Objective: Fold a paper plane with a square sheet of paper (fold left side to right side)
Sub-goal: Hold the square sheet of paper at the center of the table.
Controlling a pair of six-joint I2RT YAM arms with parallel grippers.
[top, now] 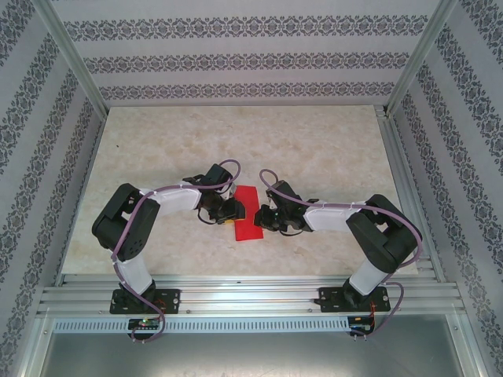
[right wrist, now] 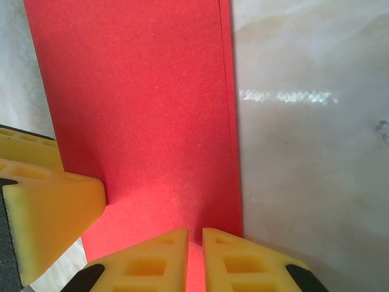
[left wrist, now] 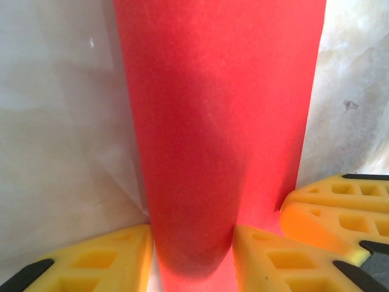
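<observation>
The square sheet of paper (top: pixel 248 206) lies mid-table, folded in half into a tall red strip, with no yellow face showing. In the left wrist view the paper (left wrist: pixel 219 109) bulges up in a rounded loop along its left side. My left gripper (left wrist: pixel 193 255) is part open around that loop, which touches both yellow fingers. In the top view the left gripper (top: pixel 231 214) sits at the strip's near left. My right gripper (top: pixel 262 217) is at the near right. Its tips (right wrist: pixel 194 243) are shut to a thin slit over the paper (right wrist: pixel 140 109), close to the stacked right edges.
The pale marble tabletop (top: pixel 330 149) spreads bare all round the strip. Patterned walls and metal frame posts (top: pixel 75 63) enclose it on three sides. The two grippers stand close together: a right finger (left wrist: pixel 340 210) shows beside the left jaws, and a left finger (right wrist: pixel 55 213) beside the right.
</observation>
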